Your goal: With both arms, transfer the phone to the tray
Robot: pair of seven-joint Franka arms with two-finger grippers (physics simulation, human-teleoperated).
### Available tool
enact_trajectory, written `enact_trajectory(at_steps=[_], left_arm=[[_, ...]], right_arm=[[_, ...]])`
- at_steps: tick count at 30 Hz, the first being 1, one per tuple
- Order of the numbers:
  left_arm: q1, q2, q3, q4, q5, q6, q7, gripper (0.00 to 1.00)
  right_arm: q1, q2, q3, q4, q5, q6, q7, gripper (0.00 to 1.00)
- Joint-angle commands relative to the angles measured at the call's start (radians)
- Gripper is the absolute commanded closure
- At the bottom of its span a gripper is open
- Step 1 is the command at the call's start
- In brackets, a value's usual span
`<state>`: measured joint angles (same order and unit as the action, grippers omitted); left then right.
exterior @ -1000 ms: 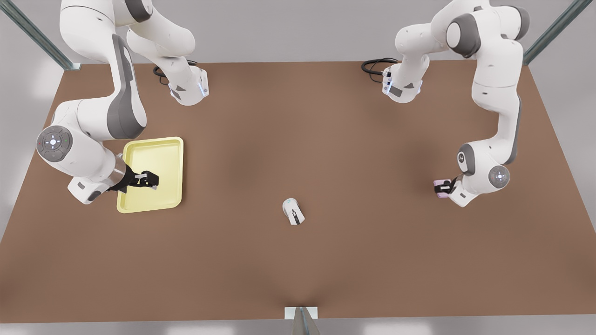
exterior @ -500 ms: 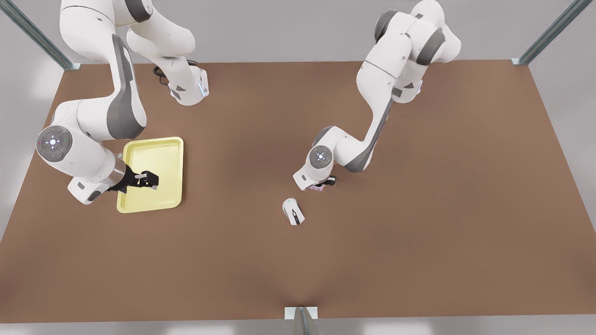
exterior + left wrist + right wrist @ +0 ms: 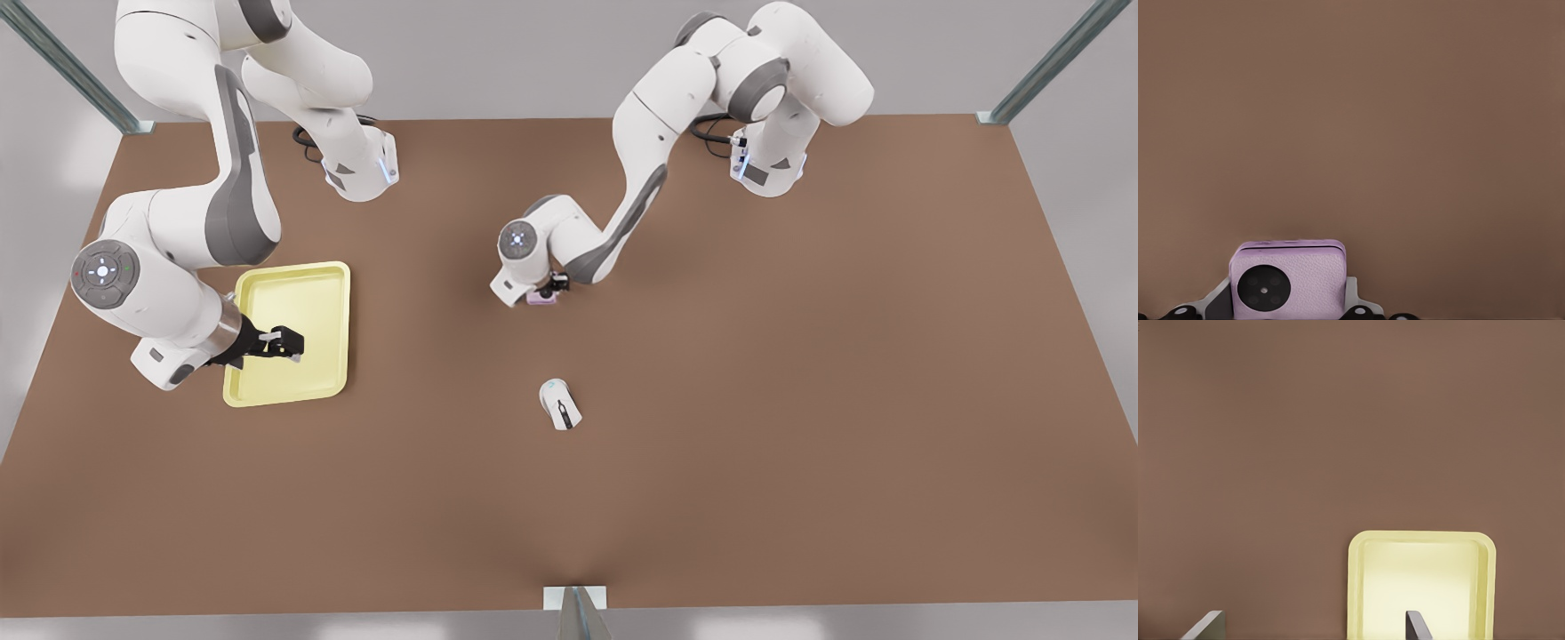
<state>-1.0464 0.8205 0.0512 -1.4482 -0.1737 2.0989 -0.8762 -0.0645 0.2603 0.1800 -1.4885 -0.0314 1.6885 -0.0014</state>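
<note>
With the left gripper point(image 3: 553, 286) clamped on the phone point(image 3: 1287, 279) over bare table, we lower it to set it down short of the tray point(image 3: 331, 277) beneath the waiting right gripper point(image 3: 286, 345), whose fingers point(image 3: 1415, 625) hang parted.

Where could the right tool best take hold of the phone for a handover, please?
Probably the free end of the phone, jutting beyond the left tool, which clamps its side edges. The open right tool, over the tray, should come from the opposite end, closing across the same edges.
</note>
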Motion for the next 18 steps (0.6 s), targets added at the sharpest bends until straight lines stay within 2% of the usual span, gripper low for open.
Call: enact_trajectory(at_steps=[1,6,9,11,13,14,16,17,18], left_arm=[[-0.004,0.006,-0.001,0.009,0.000,0.024,-0.187,0.21],[0.025,0.037,-0.001,0.100,0.008,0.118,-0.107,0.21],[0.011,0.048,-0.002,0.088,0.025,0.116,0.052,0.21],[0.003,0.049,-0.002,0.088,0.023,0.115,0.088,0.00],[0.008,0.034,-0.002,0.094,0.016,0.101,0.088,0.00],[0.035,-0.018,-0.002,0.088,0.016,0.046,0.097,0.00],[0.337,-0.306,0.010,0.098,0.006,-0.595,0.436,0.00],[0.526,-0.412,0.012,0.129,0.013,-0.741,0.563,0.00],[0.670,-0.463,0.012,0.157,0.037,-0.835,0.653,0.00]], right_arm=[[-0.001,-0.001,0.000,-0.001,0.001,-0.009,-0.002,0.00],[0.000,-0.001,0.000,-0.001,0.001,-0.010,0.000,0.00],[0.015,-0.001,0.001,0.007,0.001,-0.009,0.006,0.00],[0.014,-0.001,0.001,0.007,0.001,-0.009,0.003,0.00],[0.015,-0.001,0.001,0.007,0.001,-0.007,0.003,0.00],[0.015,0.000,0.001,0.010,0.001,-0.007,0.005,0.00],[0.025,0.005,0.024,0.010,0.008,-0.007,0.014,0.00],[0.063,0.005,0.039,0.008,0.016,-0.009,0.018,0.00],[0.113,0.004,0.041,0.010,0.016,-0.009,0.092,0.00]])
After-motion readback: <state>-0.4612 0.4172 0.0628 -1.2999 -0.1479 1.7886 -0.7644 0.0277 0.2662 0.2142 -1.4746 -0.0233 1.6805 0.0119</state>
